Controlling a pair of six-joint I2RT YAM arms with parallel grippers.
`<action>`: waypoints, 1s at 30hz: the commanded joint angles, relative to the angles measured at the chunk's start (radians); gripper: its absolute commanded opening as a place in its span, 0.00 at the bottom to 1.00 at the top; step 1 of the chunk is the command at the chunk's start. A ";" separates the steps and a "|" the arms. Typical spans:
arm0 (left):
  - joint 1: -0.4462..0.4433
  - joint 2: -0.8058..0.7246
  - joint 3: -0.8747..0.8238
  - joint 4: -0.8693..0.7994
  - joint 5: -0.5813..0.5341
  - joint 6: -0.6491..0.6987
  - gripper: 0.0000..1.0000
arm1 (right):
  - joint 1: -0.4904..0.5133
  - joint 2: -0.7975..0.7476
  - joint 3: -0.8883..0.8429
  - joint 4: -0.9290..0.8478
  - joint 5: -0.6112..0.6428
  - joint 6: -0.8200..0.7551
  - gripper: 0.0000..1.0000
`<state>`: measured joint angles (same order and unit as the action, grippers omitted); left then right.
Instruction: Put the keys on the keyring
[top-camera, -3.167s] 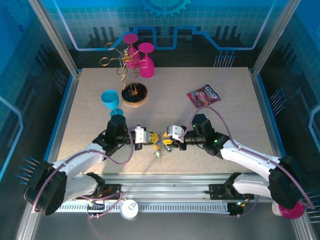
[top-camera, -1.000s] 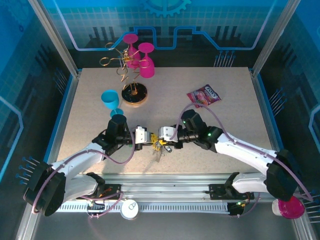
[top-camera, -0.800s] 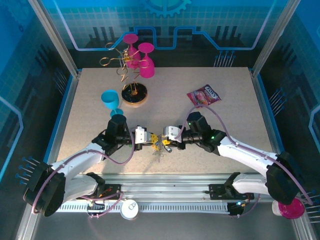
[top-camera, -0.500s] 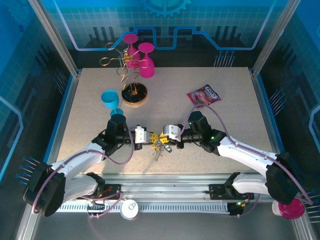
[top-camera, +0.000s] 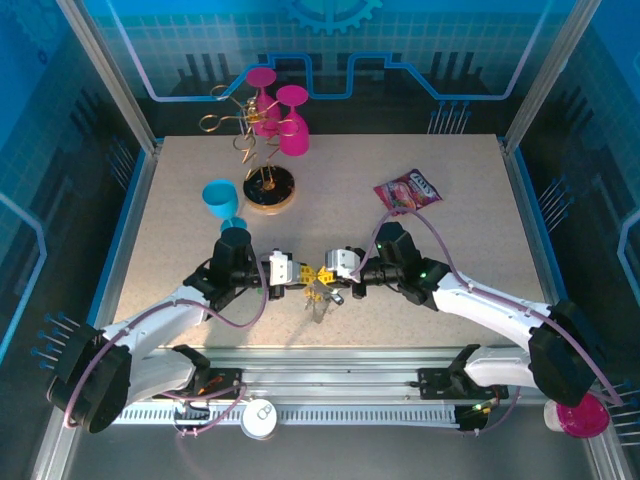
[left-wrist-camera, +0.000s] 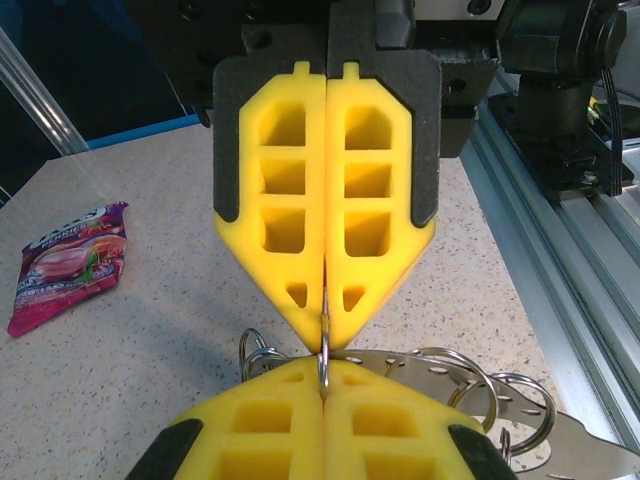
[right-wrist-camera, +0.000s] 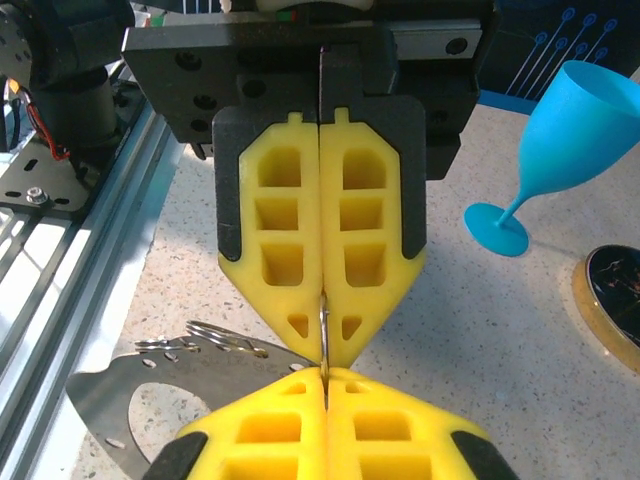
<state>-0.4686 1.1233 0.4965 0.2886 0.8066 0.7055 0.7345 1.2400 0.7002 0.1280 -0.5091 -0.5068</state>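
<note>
Now both grippers meet tip to tip over the table's (top-camera: 350, 190) near-centre. L gripper (left-wrist-camera: 323, 385) has its jaws pressed together on the thin wire of the keyring (left-wrist-camera: 323, 350), and R gripper (right-wrist-camera: 326, 385) is clamped on the same wire from the opp. side. Keys (top-camera: 318, 295) w/ small split rings hang bunched just under the fingertips; can't tell if they touch the table.

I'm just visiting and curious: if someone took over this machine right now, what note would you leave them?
Left claw: shut on the keyring, a thin wire seen edge-on.
Right claw: shut on the same wire, tip to tip with the left.
Keys: bunched right beside the claw tips.
Done: ring gripped by both claws.
Left: threading; how many keys are on, cannot tell.
</note>
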 joint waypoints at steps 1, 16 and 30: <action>-0.007 -0.015 0.006 0.037 0.048 -0.005 0.00 | 0.013 0.012 0.027 0.029 -0.011 0.001 0.00; -0.008 -0.031 0.035 -0.069 0.028 0.051 0.13 | 0.013 0.007 0.087 -0.162 0.008 -0.111 0.00; -0.008 -0.013 0.042 -0.087 0.023 0.059 0.14 | 0.026 0.014 0.081 -0.082 -0.029 -0.062 0.00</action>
<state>-0.4698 1.1049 0.5045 0.2279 0.8047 0.7364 0.7475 1.2499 0.7547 -0.0074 -0.5030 -0.5911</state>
